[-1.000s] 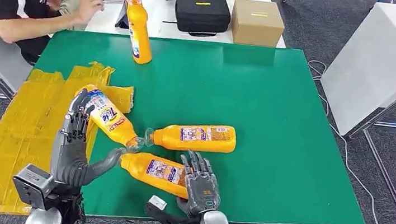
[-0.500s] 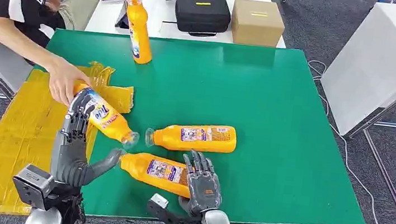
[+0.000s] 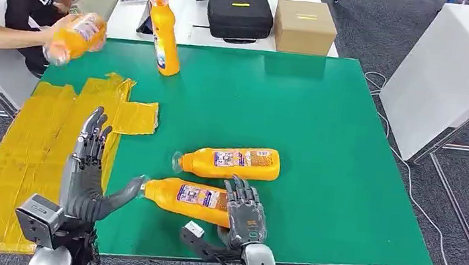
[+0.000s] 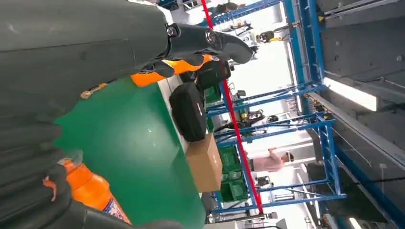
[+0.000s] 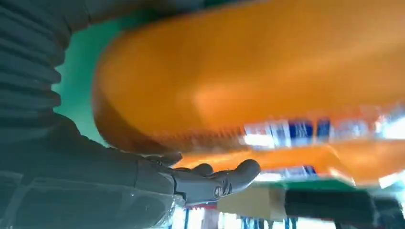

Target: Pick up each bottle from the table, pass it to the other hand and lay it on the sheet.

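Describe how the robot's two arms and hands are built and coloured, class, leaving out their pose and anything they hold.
Both hands, left hand and right hand, are dark grey with segmented, many-jointed fingers and thick grey thumbs. Grey ribbed covers sit behind them in the wrist views. A boxy grey camera block is mounted at each wrist, and the forearms below are silver.

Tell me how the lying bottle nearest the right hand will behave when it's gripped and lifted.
The nearest bottle lies on its side on the green mat, so it may roll if nudged. Its smooth, glossy plastic could slip in the right hand. It looks full of orange liquid, so probably fairly heavy, and may sag toward whichever end is left unsupported.
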`<action>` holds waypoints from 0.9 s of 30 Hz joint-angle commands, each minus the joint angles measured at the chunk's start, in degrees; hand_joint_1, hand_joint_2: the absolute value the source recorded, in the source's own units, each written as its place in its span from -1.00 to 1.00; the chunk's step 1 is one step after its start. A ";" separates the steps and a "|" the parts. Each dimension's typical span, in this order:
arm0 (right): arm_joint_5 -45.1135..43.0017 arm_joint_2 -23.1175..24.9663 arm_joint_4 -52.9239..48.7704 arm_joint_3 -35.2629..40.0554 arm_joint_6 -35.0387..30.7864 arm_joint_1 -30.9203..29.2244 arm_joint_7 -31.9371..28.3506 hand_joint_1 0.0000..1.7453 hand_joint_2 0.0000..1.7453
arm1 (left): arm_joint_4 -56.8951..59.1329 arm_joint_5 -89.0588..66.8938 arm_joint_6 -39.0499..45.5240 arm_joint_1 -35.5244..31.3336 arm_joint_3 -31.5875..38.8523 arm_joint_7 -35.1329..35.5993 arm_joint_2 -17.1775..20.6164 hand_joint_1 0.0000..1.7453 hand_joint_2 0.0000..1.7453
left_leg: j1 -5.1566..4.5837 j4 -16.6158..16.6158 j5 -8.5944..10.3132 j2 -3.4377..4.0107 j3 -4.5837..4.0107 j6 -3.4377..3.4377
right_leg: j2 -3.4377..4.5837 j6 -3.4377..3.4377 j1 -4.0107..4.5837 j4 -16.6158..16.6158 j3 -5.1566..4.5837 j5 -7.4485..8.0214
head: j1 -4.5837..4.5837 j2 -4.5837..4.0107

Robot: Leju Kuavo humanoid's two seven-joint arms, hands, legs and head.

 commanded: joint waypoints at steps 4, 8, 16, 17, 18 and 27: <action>-2.07 -0.04 4.39 -2.92 4.52 -0.84 -1.28 1.00 1.00 | 2.91 0.28 -0.38 -1.48 1.26 0.43 1.08 -1.00 1.00 | 0.03 -0.07 0.01 -0.03 0.29 -0.10 | -0.08 -0.04 0.03 -0.10 0.19 0.00 | 0.00 0.00; -1.28 0.15 3.73 -3.25 6.59 -0.77 -0.58 1.00 1.00 | 2.22 0.37 -0.29 -0.99 1.61 0.45 0.76 -1.00 1.00 | 0.03 -0.08 0.00 -0.01 0.38 -0.12 | -0.05 -0.04 0.02 -0.11 0.13 0.00 | 0.00 0.00; -1.13 0.38 4.76 -4.23 13.28 -0.89 -0.76 1.00 1.00 | 2.40 0.54 -0.33 -1.38 1.11 0.61 1.35 -1.00 1.00 | 0.06 -0.11 -0.01 0.02 0.54 -0.14 | -0.05 -0.05 0.05 -0.16 0.38 0.00 | -0.02 0.00; -1.72 0.27 4.78 -4.48 13.58 -0.85 -1.19 1.00 1.00 | 2.49 0.58 -0.35 -1.46 1.04 0.62 1.35 -1.00 1.00 | 0.07 -0.10 -0.01 -0.02 0.60 -0.15 | -0.07 -0.05 0.05 -0.16 0.30 0.00 | 0.00 0.00; -1.98 0.18 4.83 -4.57 13.76 -0.83 -1.39 1.00 1.00 | 2.53 0.62 -0.38 -1.52 1.00 0.64 1.35 -1.00 1.00 | 0.09 -0.12 0.00 -0.05 0.65 -0.20 | -0.10 -0.08 0.06 -0.18 0.21 0.00 | 0.00 0.00; -2.60 -0.13 4.99 -4.82 13.65 -0.81 -2.03 1.00 1.00 | 2.57 0.78 -0.50 -1.67 0.95 0.76 1.36 -1.00 1.00 | 0.12 -0.17 -0.12 -0.05 0.92 -0.34 | -0.11 -0.22 0.09 -0.24 0.32 -0.08 | 0.00 0.00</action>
